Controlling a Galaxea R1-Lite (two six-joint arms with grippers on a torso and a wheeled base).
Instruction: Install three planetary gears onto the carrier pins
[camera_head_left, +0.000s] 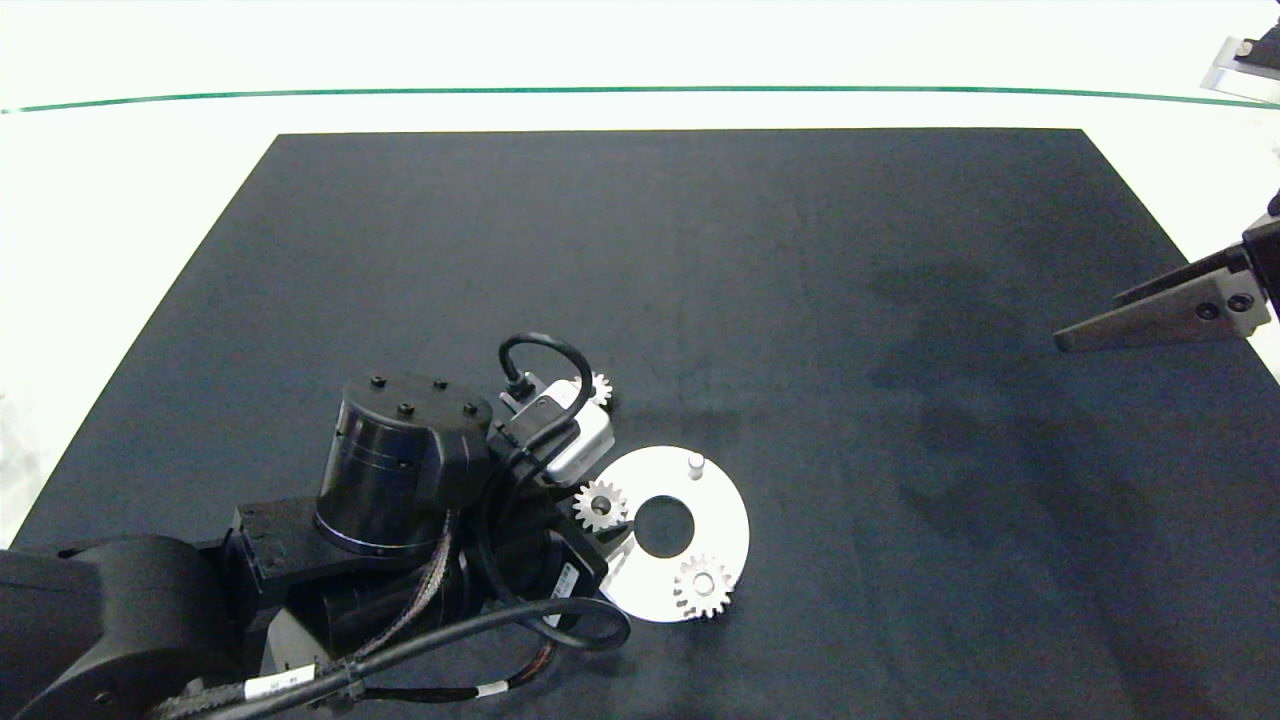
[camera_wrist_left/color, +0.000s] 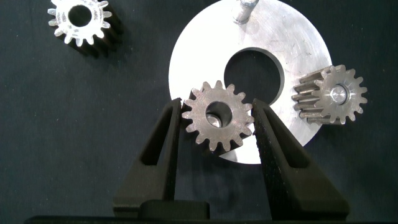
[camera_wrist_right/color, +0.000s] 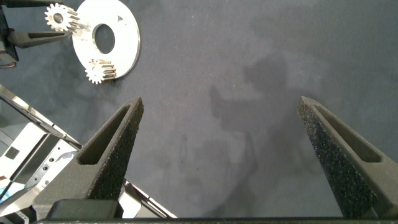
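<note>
A: Where is the left pincer (camera_wrist_left/color: 216, 121) and what does it do?

B: It is above the near-left edge of the white disc (camera_head_left: 720, 500). Its two fingers (camera_wrist_left/color: 158, 146) are clamped on one planetary gear (camera_wrist_left/color: 217, 116), one finger on each side of the teeth. The gear lies flat over the rim of the disc.

A: And the other gears?

B: A second gear (camera_head_left: 703, 586) sits on a carrier pin at the near edge of the disc; the pin end shows in its bore. A third gear (camera_wrist_left/color: 79, 21) lies on the dark mat (camera_head_left: 800, 300) beside the disc, apart from it, and the arm partly hides it in the head view.

A: Is any pin bare?

B: Yes, one pin (camera_head_left: 696, 464) stands upright at the far side of the disc with no gear on it.

A: The right pincer (camera_wrist_right/color: 221, 109)?

B: It hangs at the right edge of the surface, well apart from the disc, with its fingers wide apart and nothing between them.
</note>
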